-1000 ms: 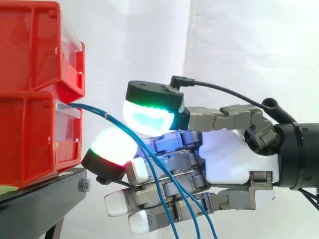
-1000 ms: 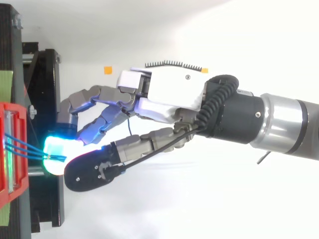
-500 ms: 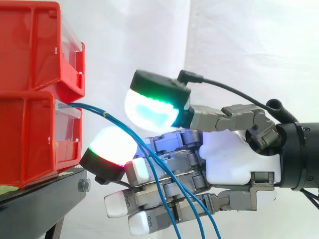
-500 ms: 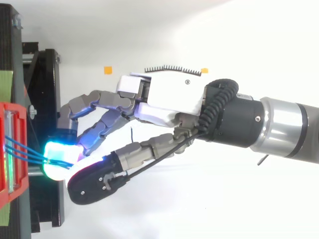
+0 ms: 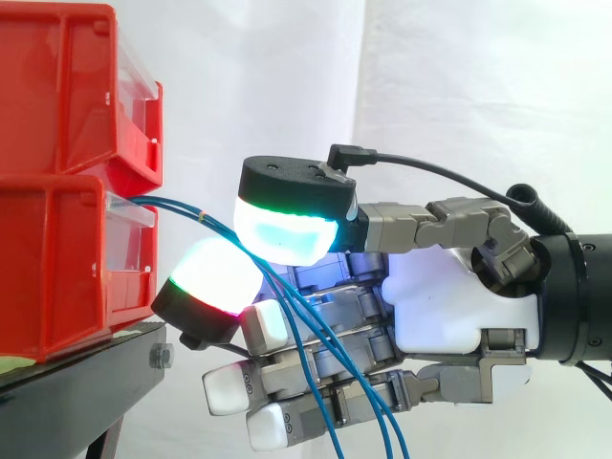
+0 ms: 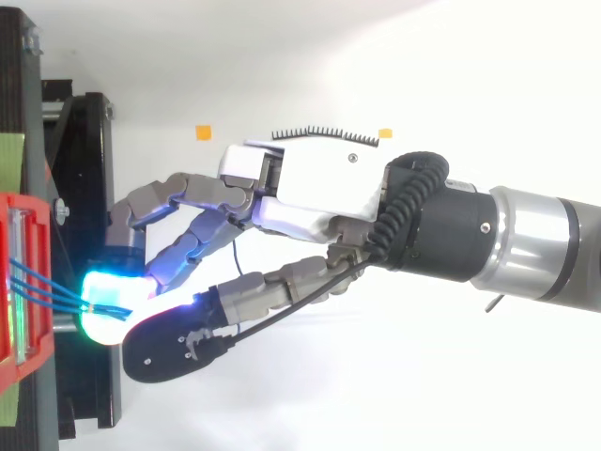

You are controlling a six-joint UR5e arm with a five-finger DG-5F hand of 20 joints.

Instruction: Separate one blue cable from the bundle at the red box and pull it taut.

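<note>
Three thin blue cables [image 5: 182, 207] leave the front of the lower red bin [image 5: 57, 268] and slope down to the right across my hand [image 5: 440, 306]. They pass between the green-cyan thumb pad [image 5: 287, 225] above and a white-red fingertip pad [image 5: 210, 277] below, which meet on them just right of the bin. The remaining fingers lie curled lower down, behind the hanging cables. From above, the cables [image 6: 42, 287] fan out of the bin and converge at the glowing pad [image 6: 103, 315], with my hand [image 6: 319, 183] reaching in from the right.
A second red bin [image 5: 67, 86] is stacked on the lower one. Both stand on a black stand [image 5: 86, 368] whose edge lies just left of the fingertips. A white curtain hangs behind. Two small orange marks [image 6: 202, 131] lie on the white surface below.
The thumb lifted and tilted up half a second ago, then came back down onto the cables. The arm and the cables have barely shifted.
</note>
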